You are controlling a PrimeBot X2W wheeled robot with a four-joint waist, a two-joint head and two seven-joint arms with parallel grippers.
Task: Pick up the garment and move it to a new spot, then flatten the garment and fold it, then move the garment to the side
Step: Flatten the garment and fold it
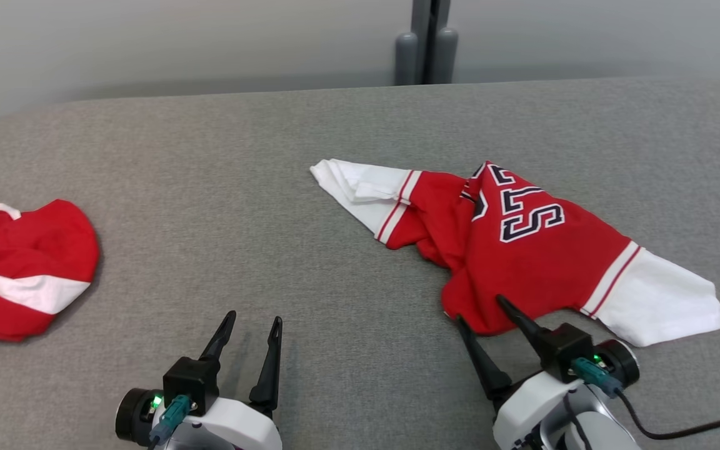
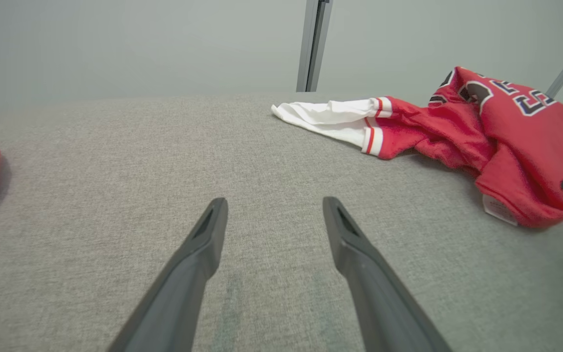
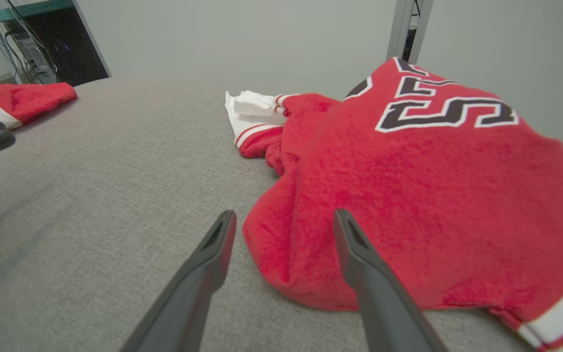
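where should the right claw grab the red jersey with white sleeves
Probably the red jersey's near hem corner, approached low from the robot's side: it sits thick and rolled on the grey fabric table, just ahead of the open right claw.

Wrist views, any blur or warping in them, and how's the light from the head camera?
Left wrist view: wide-angle bend curves the far edge of the grey surface; the left claw looms large, slightly soft near the lens. Right wrist view: the jersey is sharp, its lettering stretched. Head view: even, soft light, faint shadow beside the second red garment, no glare.
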